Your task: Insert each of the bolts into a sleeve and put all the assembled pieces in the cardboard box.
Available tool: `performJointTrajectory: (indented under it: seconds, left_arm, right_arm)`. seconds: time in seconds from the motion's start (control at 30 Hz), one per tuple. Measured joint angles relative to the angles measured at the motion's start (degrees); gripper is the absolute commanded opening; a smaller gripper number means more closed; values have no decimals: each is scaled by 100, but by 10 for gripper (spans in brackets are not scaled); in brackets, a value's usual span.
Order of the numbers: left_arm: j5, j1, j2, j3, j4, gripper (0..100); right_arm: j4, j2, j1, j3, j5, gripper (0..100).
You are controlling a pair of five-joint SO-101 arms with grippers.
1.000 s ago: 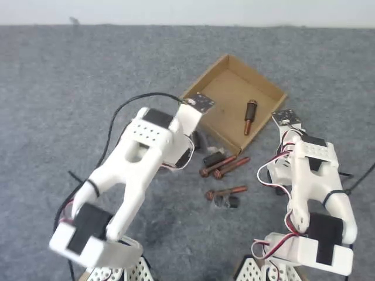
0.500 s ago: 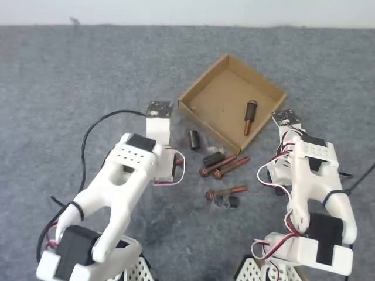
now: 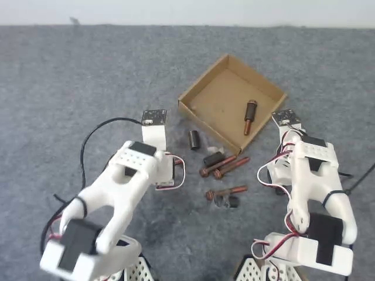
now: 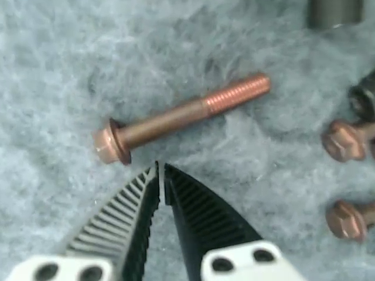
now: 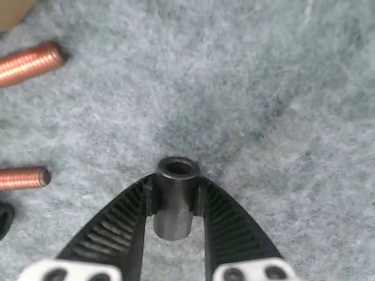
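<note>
In the left wrist view my left gripper [image 4: 161,170] is shut with nothing in it, its tips just short of a copper bolt [image 4: 181,117] lying flat on the carpet. Two more bolt heads [image 4: 343,140] lie off to one side. My right gripper [image 5: 176,181] is shut on a black sleeve [image 5: 174,202], bore facing the camera, just above the carpet. The cardboard box [image 3: 205,93] holds one bolt with a sleeve [image 3: 250,117] on it. Loose bolts [image 3: 227,192] and a sleeve [image 3: 194,139] lie in front of the box.
The left arm [image 3: 153,126] stands left of the pile, its black cable [image 3: 88,146] looping beside it. The right arm [image 3: 307,170] stands right of the pile, near the box's corner. More black sleeves [image 3: 214,158] lie among the bolts. Grey carpet covers the table.
The left arm has drawn back from the box's near-left edge toward its base and now stands left of the pile. The right arm has not moved.
</note>
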Motion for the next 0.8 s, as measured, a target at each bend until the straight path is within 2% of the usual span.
performJointTrajectory:
  seconds: [0.23, 0.47, 0.8]
  left_arm:
    - [193, -659, 1319, -1152, 220, 11]
    - [193, -1011, 1556, -1626, 202, 11]
    - [202, -1064, 1574, -1662, -905, 12]
  right_arm:
    - [0, 0, 0, 0, 0, 6]
    - [0, 0, 0, 0, 0, 6]
    - [0, 0, 0, 0, 0, 6]
